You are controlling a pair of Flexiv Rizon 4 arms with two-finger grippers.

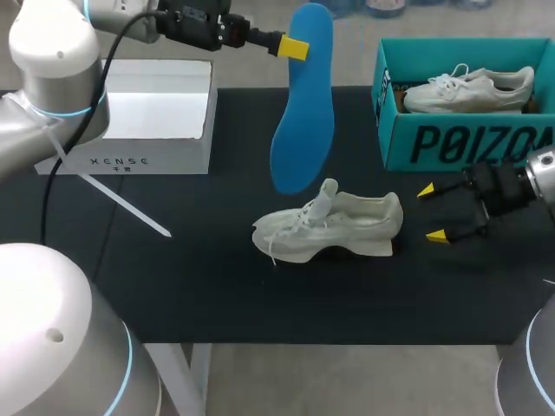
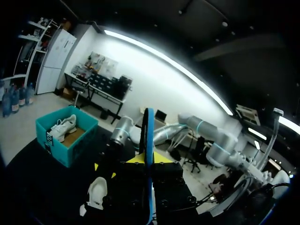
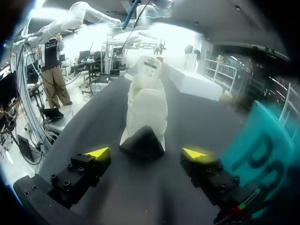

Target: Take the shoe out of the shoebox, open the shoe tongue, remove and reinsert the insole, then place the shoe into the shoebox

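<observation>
Table (image 1: 217,286), left to right:

- White box (image 1: 152,113) at the far left. A thin white strip (image 1: 121,204) sticks out from the left arm over the table in front of the box.
- Left gripper (image 1: 293,48) is raised above the table, clamped on the blue insole (image 1: 303,95) near its upper end. Only one yellow tip shows in the head view. In the left wrist view the insole (image 2: 149,140) is edge-on with a yellow tip on each side, so the left gripper (image 2: 149,160) grips it from both sides.
- Insole hangs roughly upright, off the table. Its lower end is over the shoe (image 1: 329,227).
- Shoe is mid-table, upright on its sole, toe left, heel right. Tongue (image 1: 325,195) is pulled up.
- Right gripper (image 1: 431,213) is low over the table just right of the heel, fingers wide apart, holding nothing. In the right wrist view the shoe (image 3: 145,112) is straight ahead, heel end nearest. The heel sits in line with the gap of the right gripper (image 3: 146,153), and neither tip touches it.
- Teal shoebox (image 1: 460,139) is at the far right back corner, open top, beside and behind the right gripper. A second shoe (image 1: 468,89) lies inside, toe left.
- The left wrist view also takes in the shoebox (image 2: 65,140) with the second shoe in it, and the shoe (image 2: 96,192) on the table below. The right wrist view has the shoebox (image 3: 262,150) close beside the right finger.
</observation>
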